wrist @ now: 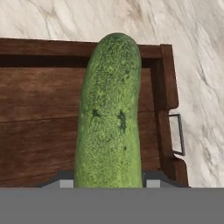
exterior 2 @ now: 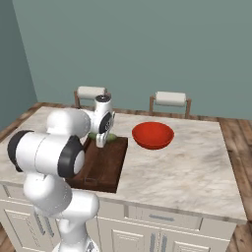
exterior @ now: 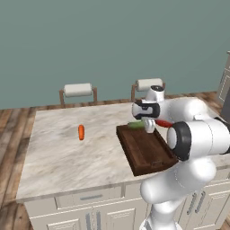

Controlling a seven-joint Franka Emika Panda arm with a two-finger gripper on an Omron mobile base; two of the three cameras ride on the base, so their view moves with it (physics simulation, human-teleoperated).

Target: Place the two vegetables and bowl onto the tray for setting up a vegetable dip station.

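Note:
My gripper [exterior: 149,128] is shut on the green cucumber-like vegetable [exterior: 134,125], which it holds just above the far end of the dark wooden tray [exterior: 143,155]. In the hand view the vegetable [wrist: 111,113] runs lengthwise over the tray floor [wrist: 39,113], its tip past the rim, next to a metal handle [wrist: 177,133]. The orange carrot [exterior: 81,132] lies on the marble counter, well left of the tray. The red-orange bowl [exterior 2: 153,134] stands on the counter just right of the tray [exterior 2: 106,170]; in the left base view my arm hides most of the bowl [exterior: 164,123].
The marble island [exterior: 58,157] has open surface between carrot and tray and to the right of the bowl [exterior 2: 197,167]. Two stools [exterior: 77,90] [exterior: 149,84] stand behind the far edge. Drawers line the island's front.

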